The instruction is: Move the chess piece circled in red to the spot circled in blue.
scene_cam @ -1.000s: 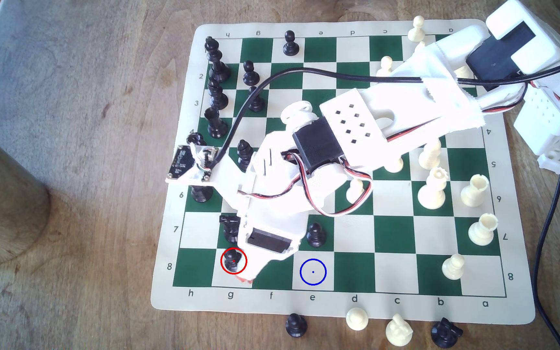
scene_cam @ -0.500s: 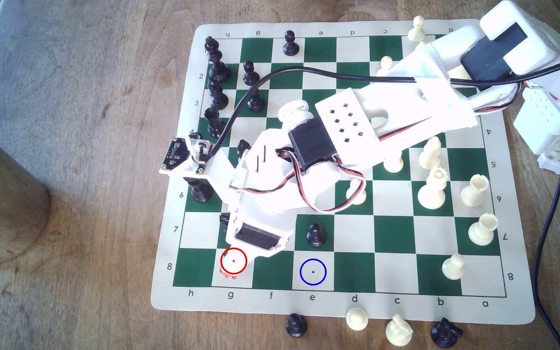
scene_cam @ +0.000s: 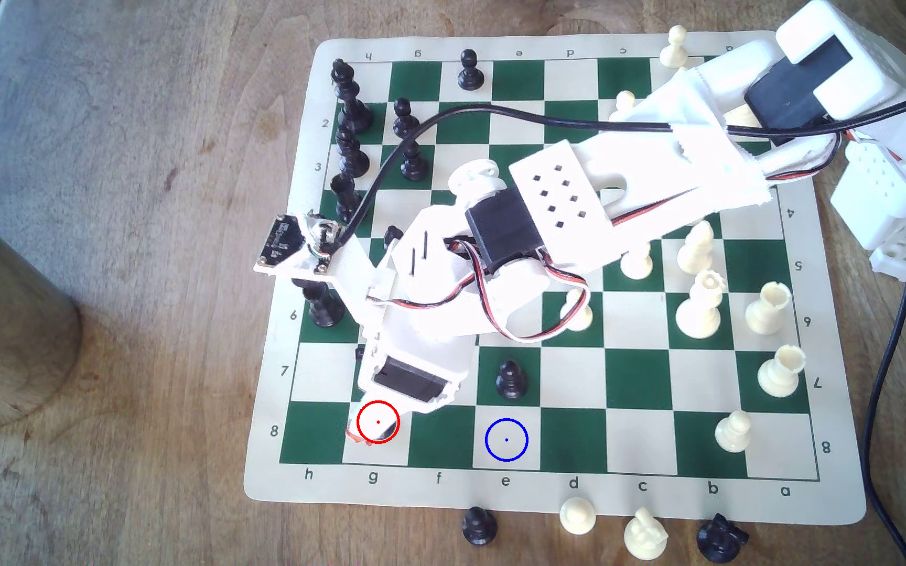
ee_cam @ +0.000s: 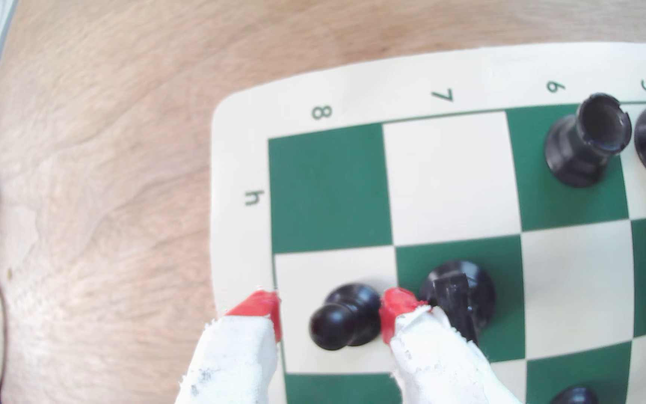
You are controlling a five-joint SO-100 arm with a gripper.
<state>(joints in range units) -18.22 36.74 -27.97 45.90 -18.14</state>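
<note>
The pawn (ee_cam: pixel 346 316) is straddled by the gripper (ee_cam: pixel 331 312) on g8; jaws are held apart; the blue spot (scene_cam: pixel 506 440) is left bare.

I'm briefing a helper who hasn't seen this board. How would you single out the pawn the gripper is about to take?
Go to the board's corner marked h and 8. One square in, on cream, stands the black pawn, between the gripper's red tips. Its neighbour, the black knight, has a horse head, not a ball.

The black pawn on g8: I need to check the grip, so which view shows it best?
The wrist view: the black pawn stands whole between the gripper's red fingertips, a gap on one side. In the exterior view the arm covers it, leaving a dark sliver in the red circle.
</note>
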